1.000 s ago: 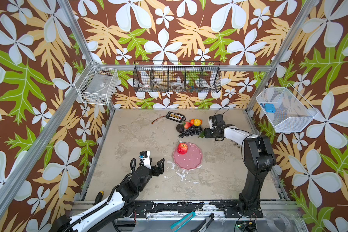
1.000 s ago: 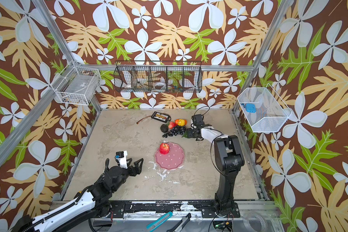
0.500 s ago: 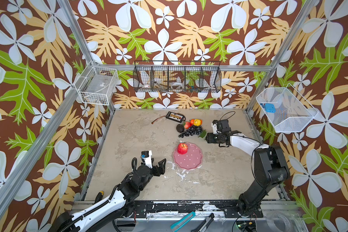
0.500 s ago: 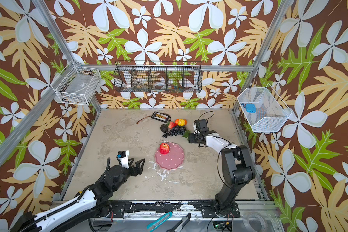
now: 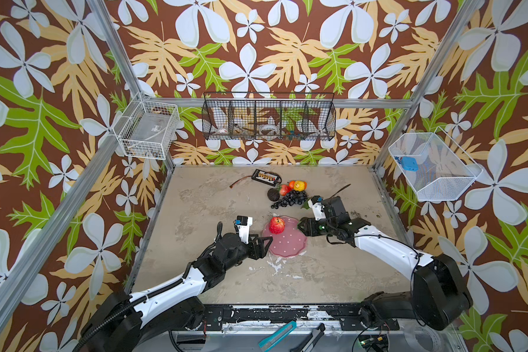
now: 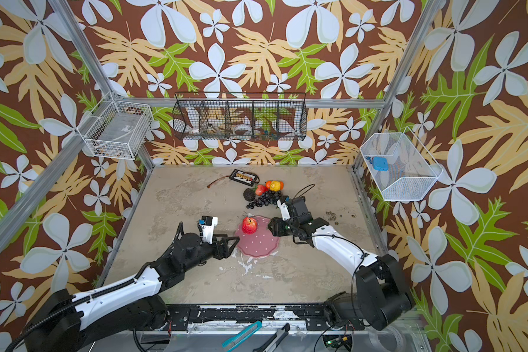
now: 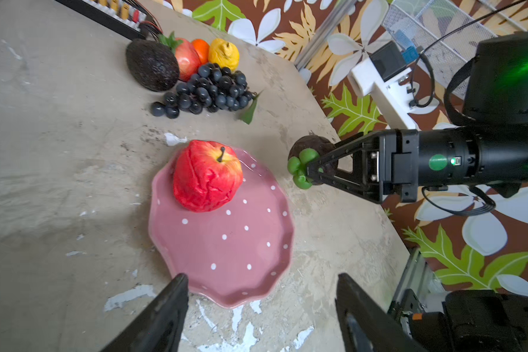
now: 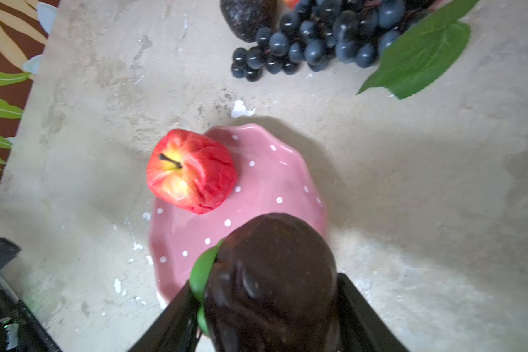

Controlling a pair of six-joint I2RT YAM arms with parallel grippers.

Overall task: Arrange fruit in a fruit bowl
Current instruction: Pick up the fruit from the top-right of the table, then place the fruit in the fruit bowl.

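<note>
The fruit bowl (image 5: pixel 288 243) (image 6: pixel 259 242) is a pink dotted dish in mid-table. A red apple (image 5: pixel 276 225) (image 7: pixel 206 175) (image 8: pixel 191 170) sits on its far-left part. My right gripper (image 5: pixel 301 227) (image 7: pixel 313 170) (image 8: pixel 264 286) is shut on a dark brown fruit (image 7: pixel 313 145) (image 8: pixel 275 268) with green leaves. It holds this fruit just above the dish's right rim. My left gripper (image 5: pixel 264 247) (image 7: pixel 261 279) is open and empty at the dish's near-left rim (image 7: pixel 226 300). Grapes (image 5: pixel 290 198), an avocado (image 5: pixel 273 194), a lemon (image 5: pixel 300 185), an orange (image 5: pixel 291 183) and a red fruit (image 5: pixel 284 189) lie piled behind the dish.
A black gadget with a cable (image 5: pixel 265 177) lies behind the fruit pile. A black wire basket (image 5: pixel 269 117) hangs on the back wall. White wire baskets hang at the left (image 5: pixel 148 131) and the right (image 5: pixel 433 166). A blue tool (image 5: pixel 276 333) lies at the front frame.
My right arm has come from the fruit pile to the dish's right rim with the dark fruit. My left gripper has moved up to the dish's near-left rim, jaws slightly narrower.
</note>
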